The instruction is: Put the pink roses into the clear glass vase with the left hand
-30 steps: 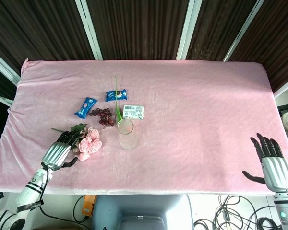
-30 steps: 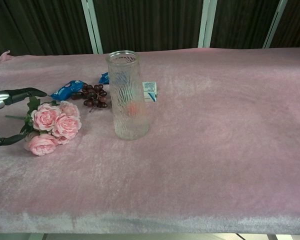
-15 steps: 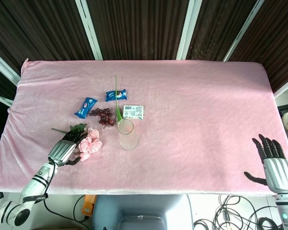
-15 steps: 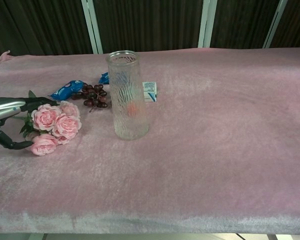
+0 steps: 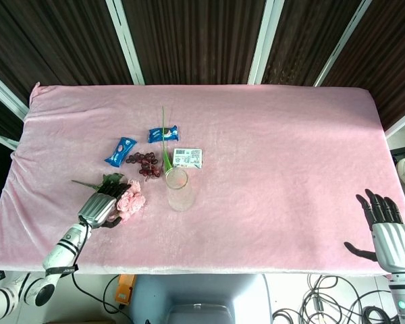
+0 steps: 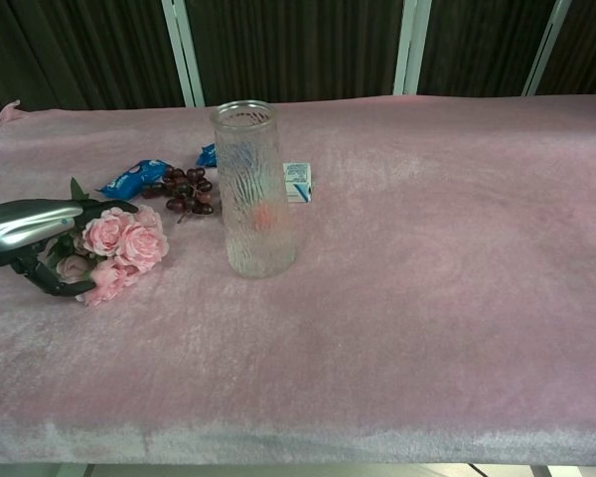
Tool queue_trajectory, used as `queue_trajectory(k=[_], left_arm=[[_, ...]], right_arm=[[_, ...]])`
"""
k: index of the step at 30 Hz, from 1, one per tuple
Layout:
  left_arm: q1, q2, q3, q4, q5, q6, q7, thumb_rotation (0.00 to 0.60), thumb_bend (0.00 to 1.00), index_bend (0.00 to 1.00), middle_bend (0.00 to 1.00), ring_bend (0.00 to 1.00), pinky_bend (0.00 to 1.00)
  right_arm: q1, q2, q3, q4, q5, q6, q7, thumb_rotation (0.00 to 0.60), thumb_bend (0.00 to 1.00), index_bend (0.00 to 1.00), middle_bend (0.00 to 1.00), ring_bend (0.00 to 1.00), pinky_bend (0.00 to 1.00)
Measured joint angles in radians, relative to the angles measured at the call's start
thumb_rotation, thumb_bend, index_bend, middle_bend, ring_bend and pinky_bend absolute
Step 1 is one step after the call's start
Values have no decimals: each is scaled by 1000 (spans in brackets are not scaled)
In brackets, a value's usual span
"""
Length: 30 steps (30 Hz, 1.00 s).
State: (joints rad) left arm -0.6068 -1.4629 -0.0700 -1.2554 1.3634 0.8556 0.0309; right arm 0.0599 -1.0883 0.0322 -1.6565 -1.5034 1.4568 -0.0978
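Pink roses [image 6: 121, 243] lie on the bench [image 6: 427, 298] left of the clear glass vase [image 6: 252, 189], the left robot hand [image 6: 30, 234] curled around their stems and grasping them. Grapes [image 6: 184, 191], blue packets [image 5: 121, 151] and a small box [image 6: 297, 182] sit behind the vase. Far right of the vase, the right robot hand [image 5: 386, 229] rests released, fingers spread.

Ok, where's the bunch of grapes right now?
In the head view the grapes lie left of centre on the pink cloth, just behind the glass vase, between a blue snack packet and a small white box.
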Motion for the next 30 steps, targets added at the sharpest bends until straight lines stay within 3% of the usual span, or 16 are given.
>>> queue_trajectory(k=[8,12,20,26,30], left_arm=[[-16,-68,5,114,28,4,-87,600,337,466,496,359,298],[-19,-91,3,147,46,33,-136,600,348,543,579,402,323],[-5,-100,-5,167,80,127,-204,600,357,580,633,459,321],[20,-71,-15,140,135,282,-260,600,367,603,642,461,314],[48,-18,-37,49,158,408,-320,600,369,614,651,468,311]], right_arm=[[2,2,0,-1,-2,-3,5,600,133,0,0,0,0],[1,2,-1,-1,0,-3,3,600,133,0,0,0,0],[-3,7,-3,-4,-1,0,7,600,133,0,0,0,0],[-4,8,-6,-6,-6,1,7,600,133,0,0,0,0],[-4,8,-8,-6,-10,-2,9,600,133,0,0,0,0]])
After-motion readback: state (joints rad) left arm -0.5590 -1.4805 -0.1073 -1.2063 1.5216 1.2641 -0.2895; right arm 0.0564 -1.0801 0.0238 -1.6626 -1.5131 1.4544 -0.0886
